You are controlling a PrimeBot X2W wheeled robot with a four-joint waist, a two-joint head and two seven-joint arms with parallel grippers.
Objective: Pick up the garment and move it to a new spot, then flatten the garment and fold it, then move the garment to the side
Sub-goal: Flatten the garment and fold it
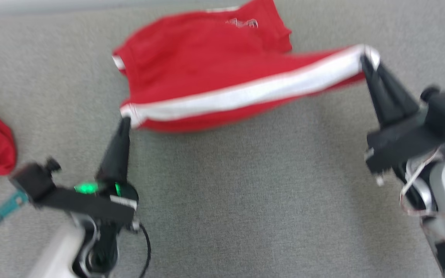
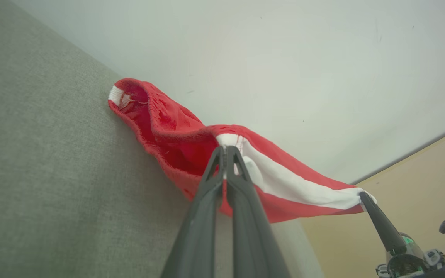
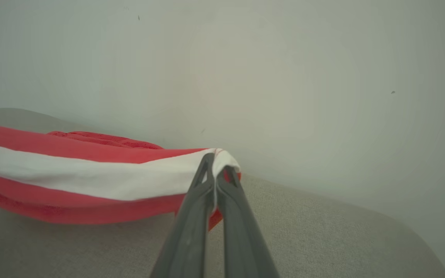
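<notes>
Left pincer [image 2: 225, 150] grips garment [image 1: 207, 65] above grey surface [image 1: 245, 200]; pale wall [image 3: 284, 77], perhaps floor [image 2: 419, 181].

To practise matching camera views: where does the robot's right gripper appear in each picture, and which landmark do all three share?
Head view: right gripper at upper right, shut on the red garment.
Left wrist view: right gripper at lower right.
Right wrist view: right gripper rising from bottom centre.
Shared landmark: the white stripe it pinches.
</notes>
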